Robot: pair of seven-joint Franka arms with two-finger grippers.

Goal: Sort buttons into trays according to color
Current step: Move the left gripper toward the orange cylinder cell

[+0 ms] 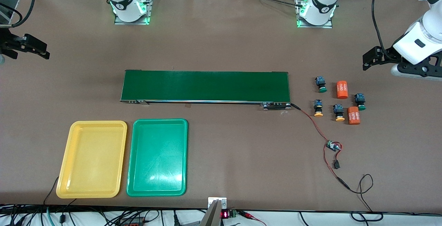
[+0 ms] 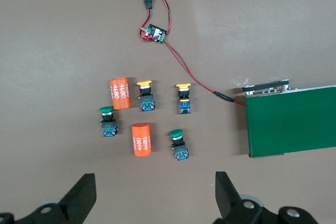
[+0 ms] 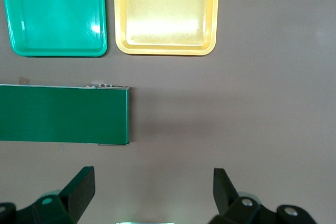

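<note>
Four buttons lie by the conveyor's end toward the left arm's end of the table. Two have green caps [image 1: 321, 84] [image 1: 360, 102] and two have yellow caps [image 1: 318, 108] [image 1: 338, 112]. All four show in the left wrist view: green [image 2: 107, 121] [image 2: 178, 144], yellow [image 2: 145, 96] [image 2: 184, 98]. The yellow tray [image 1: 91, 158] and the green tray [image 1: 157, 157] lie side by side, nearer the front camera than the conveyor, both empty. My left gripper [image 1: 365, 62] [image 2: 155, 198] hangs open and empty over bare table beside the buttons. My right gripper [image 1: 46, 51] [image 3: 152, 192] hangs open and empty over the right arm's end of the table.
Two orange cylinders [image 1: 342, 90] [image 1: 353, 115] lie among the buttons. A long dark-green conveyor belt [image 1: 205, 86] crosses the table's middle. A red wire runs from it to a small circuit board [image 1: 333, 146]. The right wrist view shows both trays [image 3: 52, 14] [image 3: 165, 11].
</note>
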